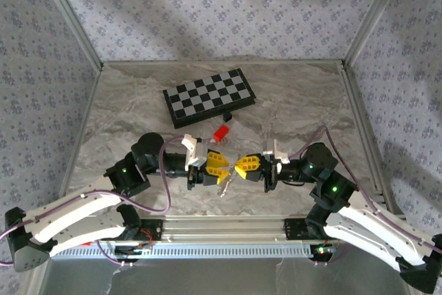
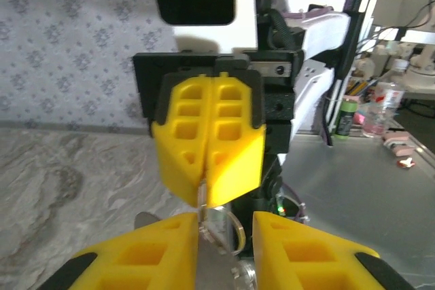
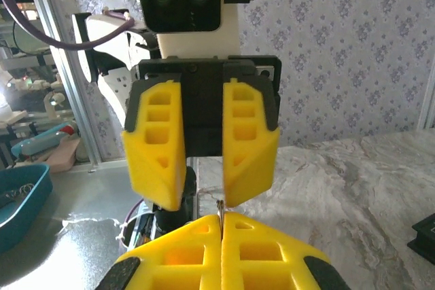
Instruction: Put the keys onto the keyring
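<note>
Chessboard (image 1: 208,97) upper centre of table (image 1: 124,115); small cylinder (image 1: 221,132) just below it. Lower, left gripper (image 1: 226,165) meets right gripper (image 1: 237,166) tip to tip, keys (image 1: 224,186) hanging beneath.

**Materials as I noted them from the remote console.** Left claw (image 1: 225,165) and right claw (image 1: 237,166): matt yellow moulded plastic with recessed cells, on black matt plastic mounts. Keys (image 1: 222,186) and keyring (image 2: 239,230): thin, bright silvery metal that glinted. Chessboard (image 1: 209,97): smooth and faintly glossy. Red piece (image 1: 221,132): shiny plastic. Bench (image 1: 124,115): a matt, creased, marble-print sheet. Walls (image 1: 207,5): a matt patterned covering. Frame posts (image 1: 369,13): dull brushed metal.
</note>
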Tool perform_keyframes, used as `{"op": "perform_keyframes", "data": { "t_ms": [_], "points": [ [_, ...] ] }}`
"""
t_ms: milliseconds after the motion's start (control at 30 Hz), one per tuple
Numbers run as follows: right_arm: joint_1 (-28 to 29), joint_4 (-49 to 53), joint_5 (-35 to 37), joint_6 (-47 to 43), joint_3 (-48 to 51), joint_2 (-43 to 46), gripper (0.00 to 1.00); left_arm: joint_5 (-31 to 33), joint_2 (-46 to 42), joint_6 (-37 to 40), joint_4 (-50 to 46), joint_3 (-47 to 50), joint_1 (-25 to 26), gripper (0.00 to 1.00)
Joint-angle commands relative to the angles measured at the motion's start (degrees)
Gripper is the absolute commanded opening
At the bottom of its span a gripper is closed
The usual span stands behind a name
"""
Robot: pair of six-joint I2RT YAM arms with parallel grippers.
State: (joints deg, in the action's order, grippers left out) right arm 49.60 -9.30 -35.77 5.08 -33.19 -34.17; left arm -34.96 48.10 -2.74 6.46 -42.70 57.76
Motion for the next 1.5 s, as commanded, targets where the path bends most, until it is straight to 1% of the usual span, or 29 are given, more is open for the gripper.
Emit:
{"op": "perform_keyframes", "data": {
  "t_ms": [0,267,767,900,1067,1267,1367,1433,1467],
  "points": [
    [0.5,3.03,0.42,-3.04,-2.94,0.77,0.0,2.19,-0.82,2.14,-4.13,-2.99,0.07,0.27],
    [0.76,2.7,0.26,-3.5,-3.28,0.15,0.0,0.81,0.36,2.67,-4.28,-3.71,0.08,0.22],
    [1.46,2.38,0.62,-3.76,-3.1,-0.37,0.0,-0.51,2.88,3.14,-5.16,-4.94,0.01,0.19],
    [1.59,2.53,0.78,-3.94,-3.03,-0.46,0.0,-0.39,2.88,3.27,-5.4,-4.85,0.07,0.14],
    [1.59,2.19,0.79,-3.94,-3.19,-0.55,0.0,-0.54,3.31,3.98,-6.36,-4.78,0.07,0.11],
    [1.9,2.17,0.78,-4.1,-3.37,-1.23,0.0,-0.87,3.3,4.21,-6.37,-4.76,0.03,0.09],
    [2.08,2.31,1.01,-4.2,-3.55,-1.42,0.0,-1.06,3.37,4.24,-6.37,-4.77,0.07,0.06],
    [2.16,2.36,1.07,-4.29,-3.55,-1.43,0.0,-1.16,3.42,4.21,-6.3,-4.72,0.02,0.0],
    [2.24,2.36,1.06,-4.29,-3.55,-1.42,0.0,-1.17,3.44,4.19,-6.21,-4.71,0.07,0.0]
  ]
}}
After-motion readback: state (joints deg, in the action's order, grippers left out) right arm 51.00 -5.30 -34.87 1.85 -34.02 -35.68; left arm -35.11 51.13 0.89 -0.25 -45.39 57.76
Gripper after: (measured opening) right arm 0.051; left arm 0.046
